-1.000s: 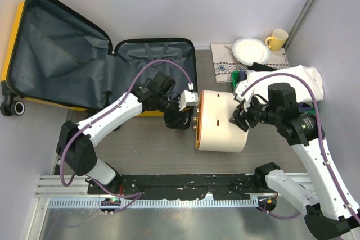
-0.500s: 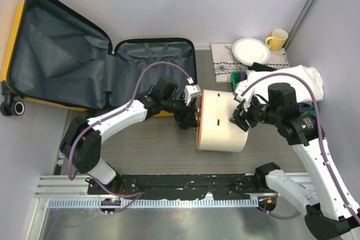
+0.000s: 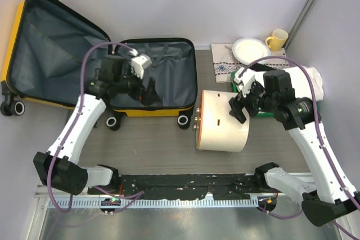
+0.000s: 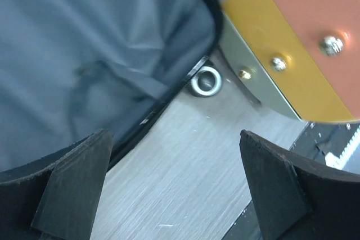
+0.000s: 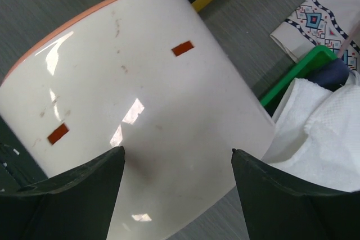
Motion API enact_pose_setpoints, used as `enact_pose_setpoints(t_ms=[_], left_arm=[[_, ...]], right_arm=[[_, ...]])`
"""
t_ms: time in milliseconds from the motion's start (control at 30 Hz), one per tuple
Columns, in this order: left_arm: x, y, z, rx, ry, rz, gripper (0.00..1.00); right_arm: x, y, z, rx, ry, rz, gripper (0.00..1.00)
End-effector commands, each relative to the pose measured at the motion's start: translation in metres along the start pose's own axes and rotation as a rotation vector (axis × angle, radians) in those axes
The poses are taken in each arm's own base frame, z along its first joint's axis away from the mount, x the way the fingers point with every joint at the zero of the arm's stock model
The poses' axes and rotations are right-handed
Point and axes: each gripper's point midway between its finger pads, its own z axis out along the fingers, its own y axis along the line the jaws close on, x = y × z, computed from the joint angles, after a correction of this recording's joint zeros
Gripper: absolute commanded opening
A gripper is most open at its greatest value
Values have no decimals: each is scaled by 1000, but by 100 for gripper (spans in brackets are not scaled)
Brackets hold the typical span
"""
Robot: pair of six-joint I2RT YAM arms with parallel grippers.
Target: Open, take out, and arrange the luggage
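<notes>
While the left claw [image 3: 147,90] hangs with its fingers [image 4: 73,186] spread wide and empty over the dark grey lining, the luggage [image 3: 62,37] lies open at ten o'clock on the surface [image 3: 152,147], with one small wheel [image 4: 205,81] just outside its black zipper trim. The right claw [image 3: 235,108] is spread too, its fingers [image 5: 67,195] straddling the cream wall of the large cylinder [image 3: 222,125], which lies on its side mid-surface with its orange end toward nine o'clock; whether they touch it I cannot tell. At the cylinder's two o'clock sit a green tray [image 5: 301,66], a white towel [image 5: 320,133], a patterned cloth [image 3: 224,70], a plate [image 3: 251,49] and a yellow mug [image 3: 276,39].
</notes>
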Motion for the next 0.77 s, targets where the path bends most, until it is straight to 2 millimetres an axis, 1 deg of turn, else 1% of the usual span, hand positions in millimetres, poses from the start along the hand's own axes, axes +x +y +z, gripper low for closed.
enact_pose_setpoints(t_ms=[0, 33, 67, 100, 133, 167, 200, 233, 267, 300, 333, 367, 433, 467, 500, 533, 633, 700, 733], left_arm=[[-12, 36, -55, -196, 92, -75, 100], [-13, 46, -61, -235, 102, -90, 100], [-19, 51, -69, -240, 106, -117, 100], [-20, 64, -81, -270, 90, -164, 100], [-23, 68, -87, -277, 79, -191, 100], [-25, 69, -90, -249, 83, -229, 100], [-25, 78, -97, -266, 77, -273, 100], [-26, 80, -97, -264, 78, -303, 99], [-30, 88, -102, -265, 48, -363, 100], [-28, 98, -103, -276, 43, -406, 100], [-28, 104, -103, -292, 40, -421, 100], [-26, 118, -101, -344, 31, -429, 99], [-23, 128, -96, -374, 29, -433, 100], [-21, 136, -93, -392, 23, -425, 100], [-17, 142, -92, -416, 27, -423, 100], [-15, 146, -91, -429, 28, -421, 100], [-7, 155, -86, -458, 52, -428, 100], [-5, 157, -86, -476, 61, -421, 100], [-9, 157, -89, -492, 47, -404, 100]], right_arm=[[-40, -43, -3, 191, -97, 115, 86], [-50, -54, -7, 235, -130, 144, 87], [-61, -65, -3, 260, -167, 207, 88], [-67, -73, -4, 278, -188, 241, 89], [-65, -91, -7, 321, -196, 300, 89], [-76, -99, -11, 316, -244, 333, 89], [-71, -114, -5, 321, -239, 418, 89], [-64, -136, -14, 363, -253, 486, 89], [-59, -147, -16, 351, -264, 532, 89], [-51, -158, -8, 344, -244, 566, 89], [-40, -169, -9, 374, -229, 581, 89], [-34, -183, -8, 421, -228, 572, 89], [-14, -193, 2, 437, -191, 568, 89], [-8, -204, 2, 481, -193, 562, 89], [-5, -206, 4, 485, -189, 560, 89], [3, -206, 9, 484, -176, 566, 89], [6, -210, 12, 491, -182, 557, 89], [2, -209, 11, 484, -190, 546, 89], [-2, -208, 7, 486, -200, 533, 89]])
